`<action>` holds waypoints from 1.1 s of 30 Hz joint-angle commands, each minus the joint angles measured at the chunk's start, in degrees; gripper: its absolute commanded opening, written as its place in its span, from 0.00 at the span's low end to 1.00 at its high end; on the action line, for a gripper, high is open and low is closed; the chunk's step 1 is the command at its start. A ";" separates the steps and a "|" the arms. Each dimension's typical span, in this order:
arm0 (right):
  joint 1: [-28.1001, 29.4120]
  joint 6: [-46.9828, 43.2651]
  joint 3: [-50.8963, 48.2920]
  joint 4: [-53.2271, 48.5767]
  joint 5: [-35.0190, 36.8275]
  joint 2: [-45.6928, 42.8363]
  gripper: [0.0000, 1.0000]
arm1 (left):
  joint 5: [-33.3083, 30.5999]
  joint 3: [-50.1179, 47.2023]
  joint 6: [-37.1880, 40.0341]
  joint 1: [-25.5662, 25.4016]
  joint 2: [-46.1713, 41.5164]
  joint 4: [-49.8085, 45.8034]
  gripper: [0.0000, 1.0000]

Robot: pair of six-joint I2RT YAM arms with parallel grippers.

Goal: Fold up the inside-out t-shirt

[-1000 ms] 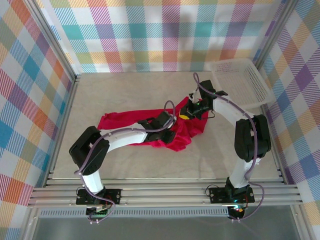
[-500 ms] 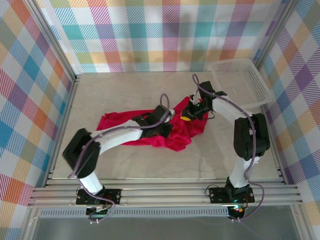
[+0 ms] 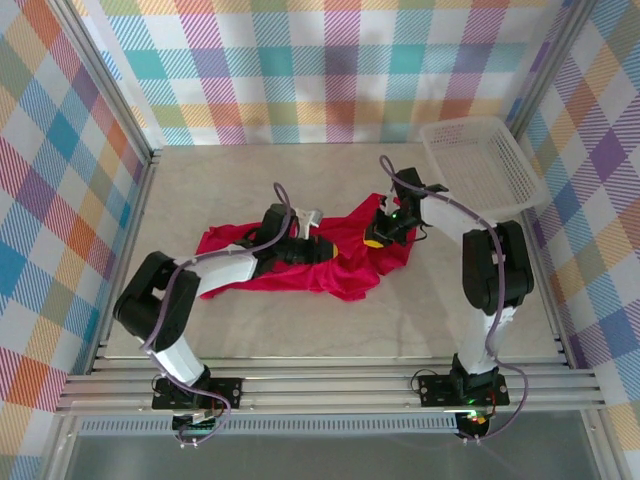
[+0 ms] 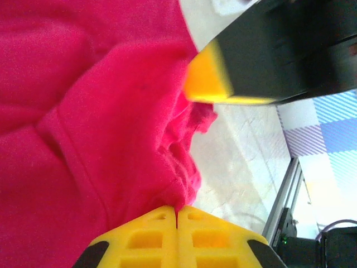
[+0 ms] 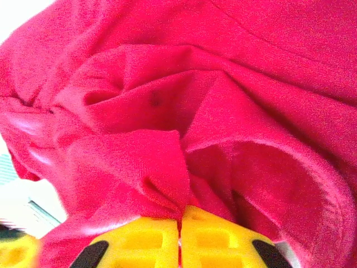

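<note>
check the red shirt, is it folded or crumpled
Crumpled, not folded: the shirt lies in a wrinkled heap on the table, with the left gripper and right gripper each shut on bunched cloth.

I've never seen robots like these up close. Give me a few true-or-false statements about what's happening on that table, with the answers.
1. The red t-shirt lies crumpled on the table. True.
2. The t-shirt sits inside the white basket. False: it lies on the table, and the basket stands apart from it in the far right corner.
3. The left gripper is shut, pinching an edge of the t-shirt. True.
4. The right gripper hangs open above the cloth. False: it is shut on a fold of the t-shirt.
</note>
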 commanded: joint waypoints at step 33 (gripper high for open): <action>3.85 3.00 5.82 -0.28 7.59 0.78 0.32 | 4.93 -4.28 -15.33 6.01 9.16 26.66 0.00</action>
